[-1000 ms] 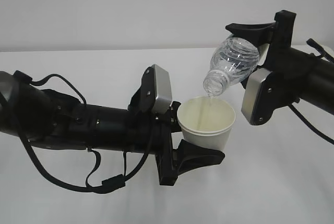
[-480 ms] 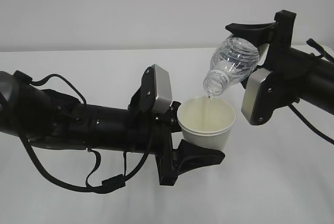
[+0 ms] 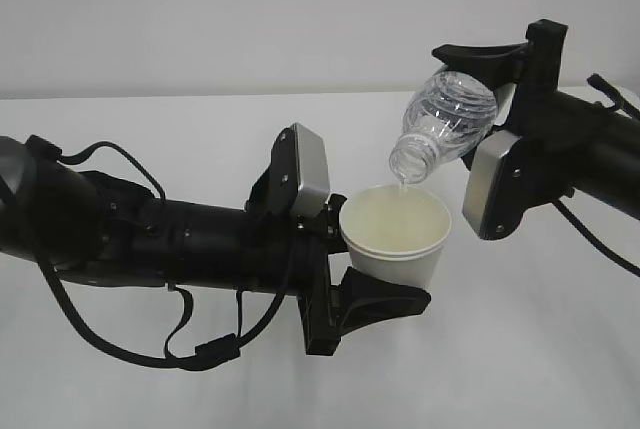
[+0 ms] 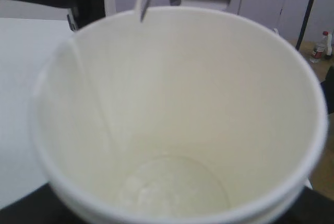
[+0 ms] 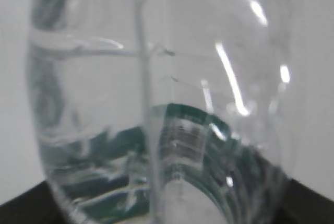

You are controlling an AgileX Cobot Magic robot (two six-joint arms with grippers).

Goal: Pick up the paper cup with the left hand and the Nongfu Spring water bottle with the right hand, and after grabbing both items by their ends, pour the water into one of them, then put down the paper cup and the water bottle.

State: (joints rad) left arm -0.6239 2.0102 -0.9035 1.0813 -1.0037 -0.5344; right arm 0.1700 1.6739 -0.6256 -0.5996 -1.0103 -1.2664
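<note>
A: Why is the bottle (image 3: 448, 119) held tilted, neck down, at the upper right of the frame?

B: It is clamped at its base by the right hand's fingers (image 3: 478, 53), so that its mouth sits just above the cup (image 3: 397, 234) and a thin stream of water (image 3: 401, 192) is dropped inside.

A: And the cup?

B: It is kept upright at centre frame, gripped low by the left hand's fingers (image 3: 385, 301), mouth open to the stream. A little water is seen pooled at its bottom in the left wrist view.

A: Is anything in the way?

B: Nothing is seen between mouth and rim. Only the white counter (image 3: 150, 129) lies beneath; the grey plates of both arms are close beside the cup.
</note>
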